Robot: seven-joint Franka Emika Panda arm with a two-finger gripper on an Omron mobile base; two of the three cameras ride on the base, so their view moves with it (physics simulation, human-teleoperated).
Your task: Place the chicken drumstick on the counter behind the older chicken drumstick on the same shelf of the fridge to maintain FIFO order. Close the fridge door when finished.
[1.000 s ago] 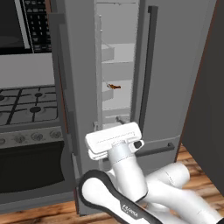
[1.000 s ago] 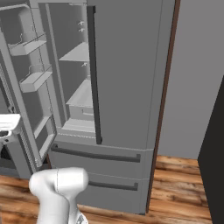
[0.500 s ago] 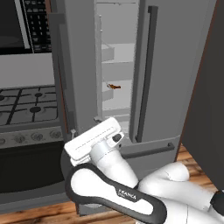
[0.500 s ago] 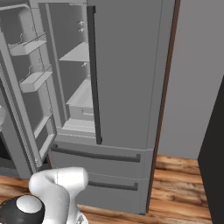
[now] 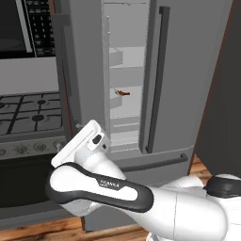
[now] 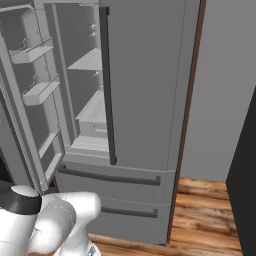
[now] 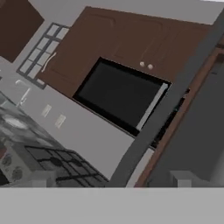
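Left door (image 5: 80,61) of the fridge (image 5: 188,70) is swung open; the right door is shut. A slim reddish-brown drumstick (image 5: 123,93) lies on a middle shelf (image 5: 129,99) inside the fridge, toward the back of the shelf on the open-door side. By colour it reads as the new drumstick, already off the worktop. I can't make out the paler older drumstick, so whether the new one sits behind it can't be told.

Gripper (image 7: 110,180) is released: tips wide apart at the bottom of the hand view, nothing between them. The arm is folded low in front of the fridge, just outside the open door. The hand points away from the fridge, toward the stove (image 5: 28,110) and the microwave (image 7: 118,94). The door's edge runs diagonally through the hand view.

Step in hand (judgement): placing looks done and the arm seems clear of the fridge, so door closing is what's left.

Next move calls for:
- getting the hand round to the outer face of the open door, on the stove side of the fridge
- pushing the door in an arc until it meets the fridge front
- keeping the elbow out of the door's sweep, as the arm sits close in front of the fridge
- no grasp needed, so a flat push with the gripper left released should do
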